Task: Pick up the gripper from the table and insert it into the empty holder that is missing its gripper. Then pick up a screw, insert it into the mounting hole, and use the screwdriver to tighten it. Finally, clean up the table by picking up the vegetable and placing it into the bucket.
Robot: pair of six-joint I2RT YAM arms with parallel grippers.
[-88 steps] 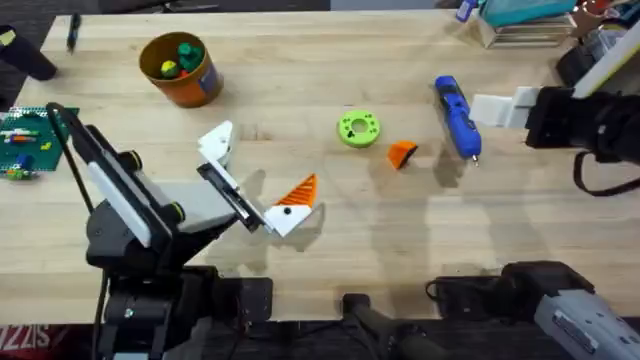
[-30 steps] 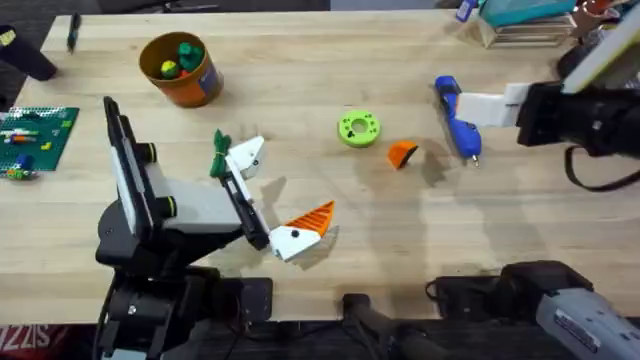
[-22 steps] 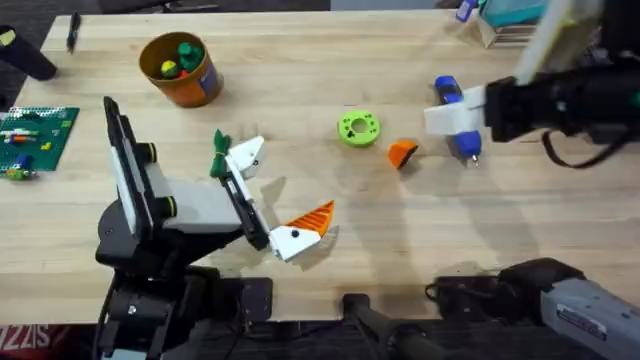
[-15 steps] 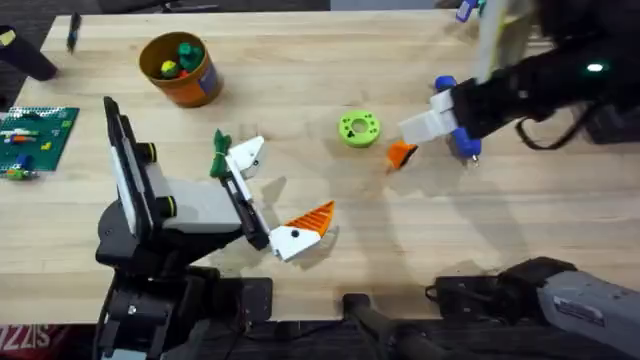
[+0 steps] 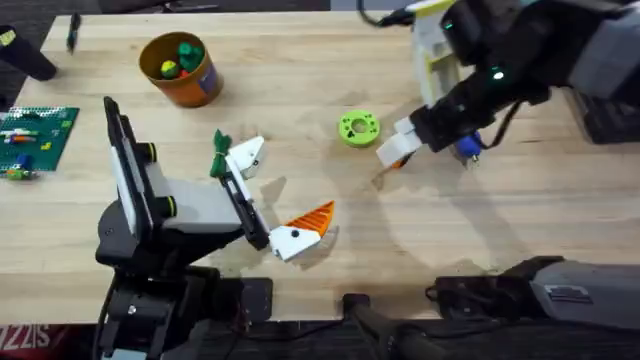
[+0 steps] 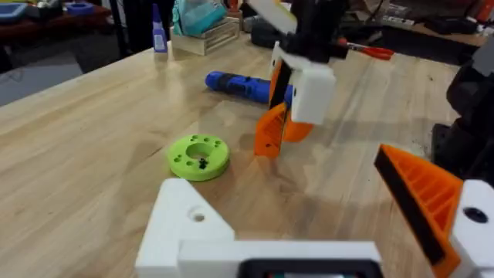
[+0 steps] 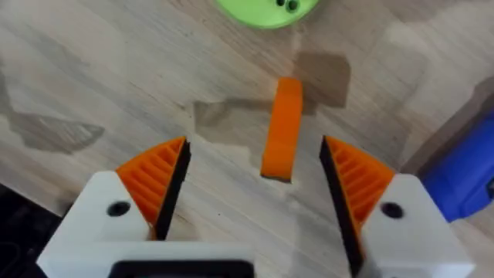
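Two grippers are over the bench. The right gripper (image 7: 255,193) hangs low over the middle of the bench with its orange-padded fingers (image 7: 158,185) spread wide, and the one loose orange wedge lies on the wood between them, touched by neither pad. In the overhead view that arm covers most of the wedge (image 5: 397,161).

Just beside the wedge, toward the far edge, sits one bright green ring-shaped disc (image 5: 358,128) with small dark bits in its hollow. One blue screwdriver (image 6: 241,84) lies on the wedge's other side, nearer the right edge, partly hidden under the right arm.

The left gripper (image 5: 270,193) rests near the front edge, its fingers wide apart and holding nothing. One finger carries an orange tip (image 5: 310,216); the other is the holder (image 5: 243,157), a bare white base. One dark-green vegetable (image 5: 219,153) lies touching the holder's outer side.

One orange bucket (image 5: 180,70) stands near the far left corner with green and yellow pieces inside. One green board (image 5: 30,140) lies at the left edge.
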